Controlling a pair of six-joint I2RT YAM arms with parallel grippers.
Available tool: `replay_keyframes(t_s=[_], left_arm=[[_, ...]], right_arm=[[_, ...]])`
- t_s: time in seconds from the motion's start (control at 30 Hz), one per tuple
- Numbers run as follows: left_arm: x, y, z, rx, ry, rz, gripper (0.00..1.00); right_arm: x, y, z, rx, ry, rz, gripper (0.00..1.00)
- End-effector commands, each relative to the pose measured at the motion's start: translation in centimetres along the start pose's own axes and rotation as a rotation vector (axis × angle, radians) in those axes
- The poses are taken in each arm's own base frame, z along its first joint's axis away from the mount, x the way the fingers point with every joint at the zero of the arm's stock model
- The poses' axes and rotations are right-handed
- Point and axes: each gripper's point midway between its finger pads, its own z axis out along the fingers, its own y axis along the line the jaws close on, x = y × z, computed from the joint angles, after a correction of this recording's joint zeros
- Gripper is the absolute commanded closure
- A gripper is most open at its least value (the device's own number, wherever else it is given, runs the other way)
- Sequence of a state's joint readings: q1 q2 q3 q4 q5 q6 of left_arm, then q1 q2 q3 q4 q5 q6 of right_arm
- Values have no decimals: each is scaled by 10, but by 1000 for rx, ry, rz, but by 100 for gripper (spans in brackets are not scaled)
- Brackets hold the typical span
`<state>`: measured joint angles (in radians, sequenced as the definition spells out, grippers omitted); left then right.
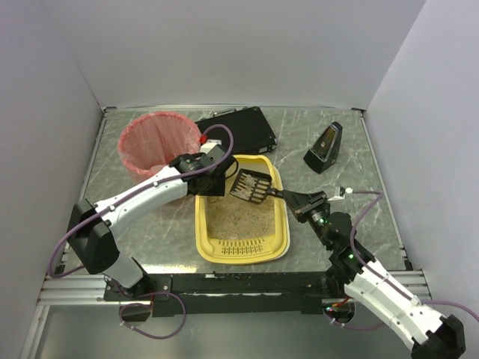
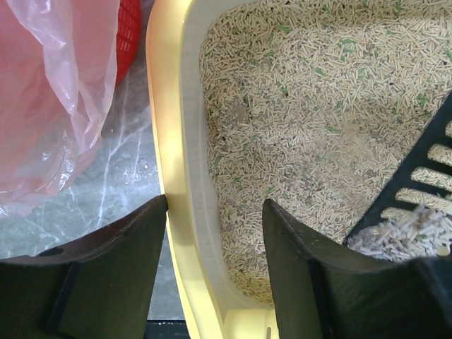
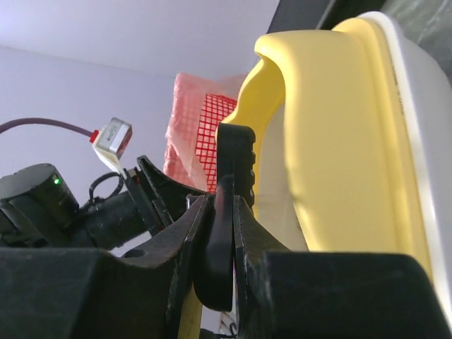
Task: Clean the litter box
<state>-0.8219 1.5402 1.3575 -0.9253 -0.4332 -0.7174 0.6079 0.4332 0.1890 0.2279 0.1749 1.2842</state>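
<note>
The yellow litter box (image 1: 278,224) lies mid-table with beige litter in it and its slotted strip at the near end. My left gripper (image 1: 213,179) is at its far left corner. In the left wrist view my open left gripper (image 2: 215,236) straddles the box rim (image 2: 169,141), one finger outside and one over the litter. My right gripper (image 1: 299,202) is shut on the handle of a black slotted scoop (image 1: 251,187), held over the far end with litter on it. The scoop also shows in the left wrist view (image 2: 417,176) and between the right gripper's (image 3: 220,205) fingers.
A red mesh bin with a pink liner (image 1: 157,142) stands at the far left, right beside the box; it also shows in the left wrist view (image 2: 49,106). A flat black case (image 1: 239,129) lies behind the box. A small black wedge-shaped object (image 1: 323,148) stands at the far right.
</note>
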Motion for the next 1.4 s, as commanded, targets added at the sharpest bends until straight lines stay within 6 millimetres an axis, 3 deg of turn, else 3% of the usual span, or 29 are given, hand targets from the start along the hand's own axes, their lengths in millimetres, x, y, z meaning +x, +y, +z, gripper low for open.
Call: replay_keyframes(t_s=[0.0,0.2,0.43,0.47,0.5,0.57,0.73,0.8,0.97,1.1,1.13,1.17,1.3,1.37], left_arm=[[0,-17,1,69,9,-34,40],[4,-33,4,137,36,-40,42],[-11,-34,-5,146,-10,-60,40],[-11,-36,-7,159,-9,-59,39],[-11,-37,-9,171,-9,-58,38],[-8,-38,-9,183,0,-54,37],[-2,-42,-4,188,25,-58,39],[-2,-41,-5,186,29,-66,38],[-14,-31,-18,168,-26,-93,23],[-22,-29,-29,189,-60,-114,18],[-23,-27,-32,184,-65,-114,16],[-24,-25,-34,179,-70,-116,15],[-31,-19,-44,178,-105,-131,2],[-31,-20,-46,204,-114,-133,1]], right_arm=[[-9,7,-12,-30,-32,0,100],[-16,1,-15,-17,-70,-4,100],[-2,7,-8,-22,10,-15,100],[0,5,-10,-25,15,-12,100],[4,-9,-12,17,30,-15,100],[0,-9,-18,14,14,-15,100],[-10,4,-12,-10,-33,-34,100],[-6,9,-10,7,3,-66,100],[6,-13,-19,20,47,1,100],[-2,14,-18,-76,15,14,100],[-1,13,-15,-48,23,-14,100],[-2,28,-16,-65,35,-29,100],[1,18,-24,-24,60,-48,100],[-1,11,-24,-37,34,-23,100]])
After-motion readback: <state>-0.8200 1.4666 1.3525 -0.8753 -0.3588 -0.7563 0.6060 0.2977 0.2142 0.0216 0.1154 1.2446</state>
